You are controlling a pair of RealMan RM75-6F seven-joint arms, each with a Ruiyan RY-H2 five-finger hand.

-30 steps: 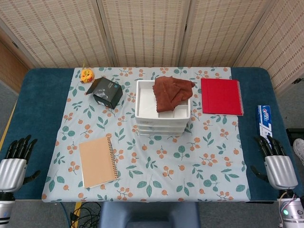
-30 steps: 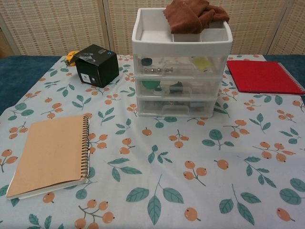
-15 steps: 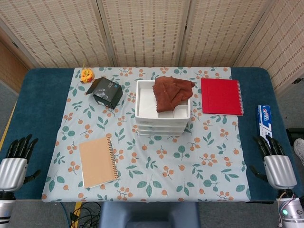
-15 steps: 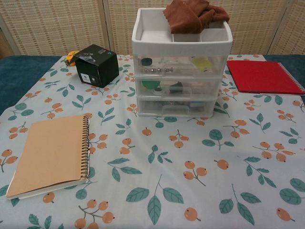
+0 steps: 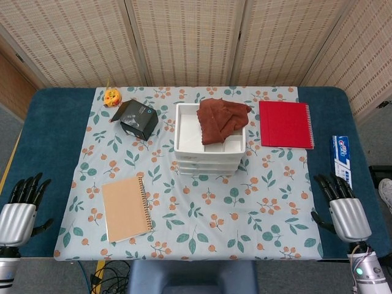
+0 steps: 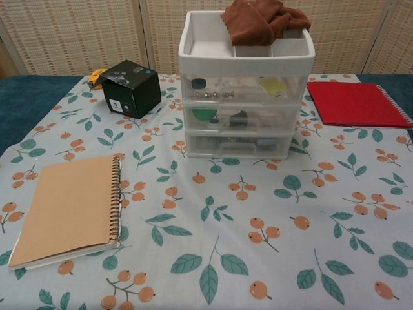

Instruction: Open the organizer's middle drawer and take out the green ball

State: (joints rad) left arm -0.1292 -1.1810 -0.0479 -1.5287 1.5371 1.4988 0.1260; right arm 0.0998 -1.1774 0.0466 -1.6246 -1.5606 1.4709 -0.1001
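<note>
The white organizer (image 5: 209, 147) (image 6: 245, 97) stands mid-table with three clear drawers, all closed. Through the middle drawer (image 6: 244, 119) a green ball (image 6: 205, 115) shows at its left side. A brown cloth (image 5: 220, 118) (image 6: 263, 19) lies in the organizer's top tray. My left hand (image 5: 18, 211) hovers at the near left table corner, fingers spread, holding nothing. My right hand (image 5: 343, 210) is at the near right edge, fingers apart and empty. Both hands are far from the organizer and neither appears in the chest view.
A black box (image 5: 138, 119) (image 6: 131, 88) and a small orange toy (image 5: 111, 97) sit at the back left. A tan spiral notebook (image 5: 125, 208) (image 6: 71, 208) lies front left. A red notebook (image 5: 285, 124) (image 6: 357, 103) lies right of the organizer, a toothpaste box (image 5: 341, 159) at the right edge.
My right hand has shifted left and slightly forward toward the table's middle. The left hand and all objects stay as they were.
</note>
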